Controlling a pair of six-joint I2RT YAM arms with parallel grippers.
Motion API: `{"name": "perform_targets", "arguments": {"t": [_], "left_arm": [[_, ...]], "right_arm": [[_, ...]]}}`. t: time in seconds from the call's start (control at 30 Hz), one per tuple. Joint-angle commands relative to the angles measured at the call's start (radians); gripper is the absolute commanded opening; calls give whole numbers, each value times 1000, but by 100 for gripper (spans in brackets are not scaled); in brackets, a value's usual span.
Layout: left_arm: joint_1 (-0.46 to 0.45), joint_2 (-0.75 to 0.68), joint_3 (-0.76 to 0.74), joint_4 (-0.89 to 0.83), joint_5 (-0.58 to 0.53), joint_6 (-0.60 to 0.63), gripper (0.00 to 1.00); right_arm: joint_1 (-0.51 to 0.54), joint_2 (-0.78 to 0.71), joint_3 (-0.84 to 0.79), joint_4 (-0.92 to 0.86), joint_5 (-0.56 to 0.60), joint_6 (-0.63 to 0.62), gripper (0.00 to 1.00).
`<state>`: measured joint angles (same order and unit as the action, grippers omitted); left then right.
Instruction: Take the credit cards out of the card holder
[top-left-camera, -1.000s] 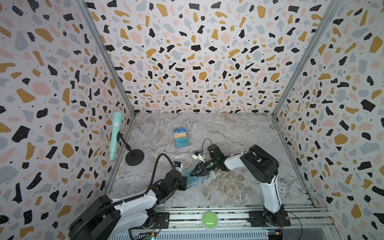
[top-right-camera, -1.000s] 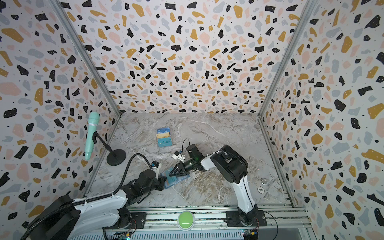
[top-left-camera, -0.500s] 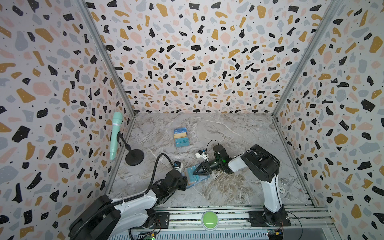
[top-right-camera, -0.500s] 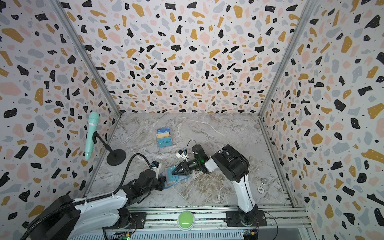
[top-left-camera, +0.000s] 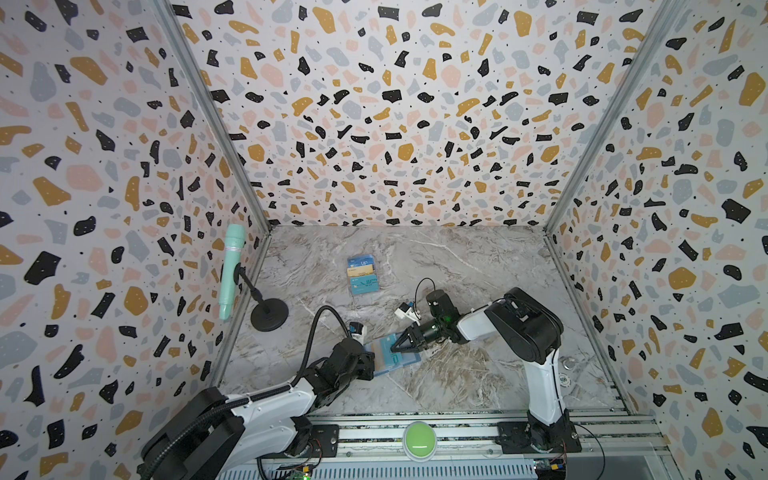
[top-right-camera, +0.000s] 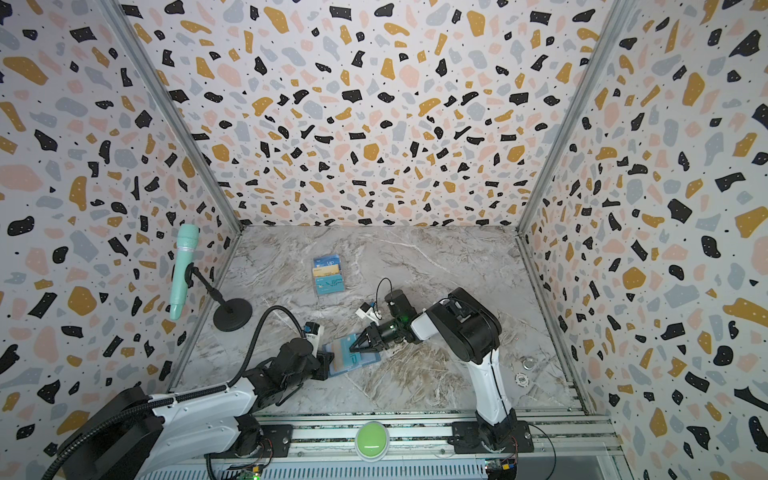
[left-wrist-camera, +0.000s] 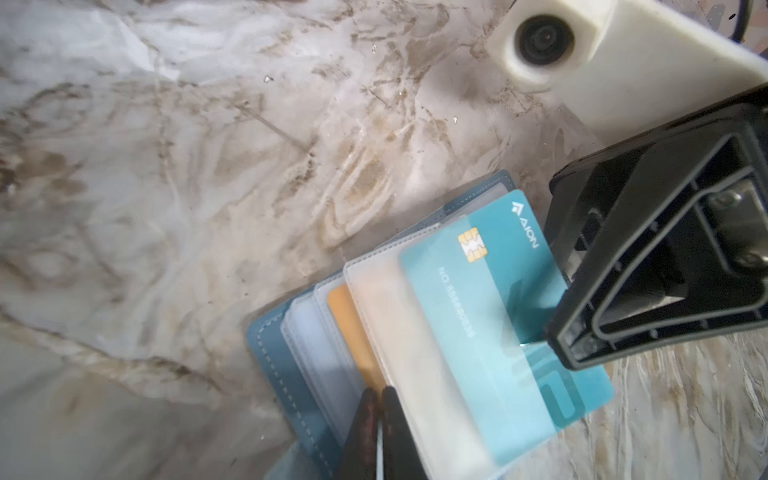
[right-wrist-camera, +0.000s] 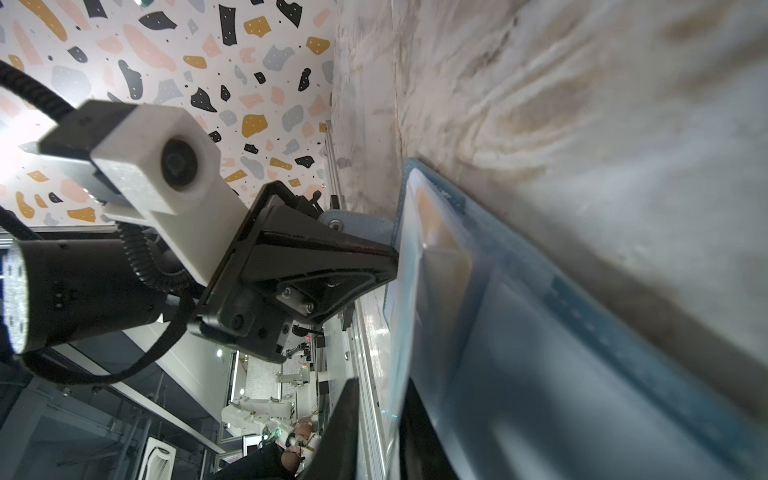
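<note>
Only the left wrist view reads the teal card (left-wrist-camera: 490, 291): "AION", a gold chip (left-wrist-camera: 471, 245), "NO" with blurred digits. Both top views place the open card holder (top-left-camera: 382, 363) on the marble table (top-left-camera: 457, 257), front centre. The left gripper (left-wrist-camera: 376, 395) pinches a clear sleeve (left-wrist-camera: 399, 332) of it; the right gripper (right-wrist-camera: 382, 386) straddles the teal card's edge, jaws not quite closed.

- The left arm (top-left-camera: 270, 405) extends low and forward. The left gripper (top-left-camera: 370, 361) has its fingers (left-wrist-camera: 365, 419) pressed together on a sleeve of the card holder (left-wrist-camera: 274, 357).
- The right arm (top-left-camera: 540, 374) has an upright lower link, and its forearm reaches toward the left gripper. The right gripper (top-left-camera: 394, 348) has its fingers (right-wrist-camera: 340, 424) narrowly apart, one on each side of the teal card (left-wrist-camera: 490, 316).
</note>
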<state>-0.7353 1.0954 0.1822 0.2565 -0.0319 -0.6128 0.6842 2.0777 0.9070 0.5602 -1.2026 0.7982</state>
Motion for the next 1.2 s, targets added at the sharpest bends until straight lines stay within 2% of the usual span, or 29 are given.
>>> {"name": "perform_targets", "arguments": {"t": [0.0, 0.2, 0.57, 0.8, 1.17], "left_arm": [[-2, 28, -7, -92, 0, 12, 9], [-2, 27, -7, -92, 0, 13, 9], [-2, 27, -7, -91, 0, 13, 9], [-3, 27, -6, -89, -2, 11, 9], [-2, 31, -4, -83, -2, 11, 11]], "right_arm": [[-8, -56, 24, -48, 1, -50, 16], [-17, -67, 24, -78, 6, -69, 12], [-49, -106, 49, -266, 55, -196, 2], [-59, -117, 96, -451, 107, -316, 1], [-94, -141, 132, -634, 166, -450, 1]]}}
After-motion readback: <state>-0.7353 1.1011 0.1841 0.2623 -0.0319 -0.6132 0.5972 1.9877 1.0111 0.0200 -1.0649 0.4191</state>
